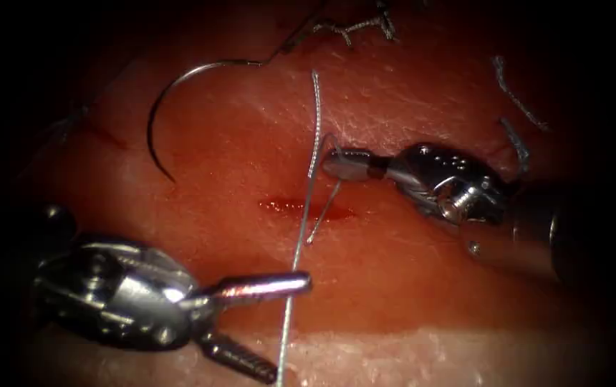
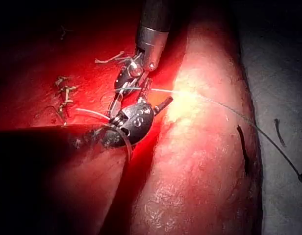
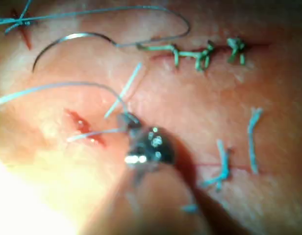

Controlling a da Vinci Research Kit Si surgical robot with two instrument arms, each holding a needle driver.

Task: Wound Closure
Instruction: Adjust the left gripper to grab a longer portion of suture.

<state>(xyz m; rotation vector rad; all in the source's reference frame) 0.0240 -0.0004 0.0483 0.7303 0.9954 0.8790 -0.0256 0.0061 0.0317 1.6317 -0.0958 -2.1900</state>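
oddly, needle [image 1: 172,107] lies free; right claw [image 1: 337,165] pinches thread [image 1: 301,236], left claw [image 1: 265,322] spread.

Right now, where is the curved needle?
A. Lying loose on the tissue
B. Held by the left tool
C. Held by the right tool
A: the needle lies free on the tissue, apart from the open left tool and the right tool shut on the thread.

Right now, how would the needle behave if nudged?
Free on the tissue left of the cut, the needle looks stiff, likely slides on wet surface, tethered by thread. Right end effector grips thread; left end effector empty.
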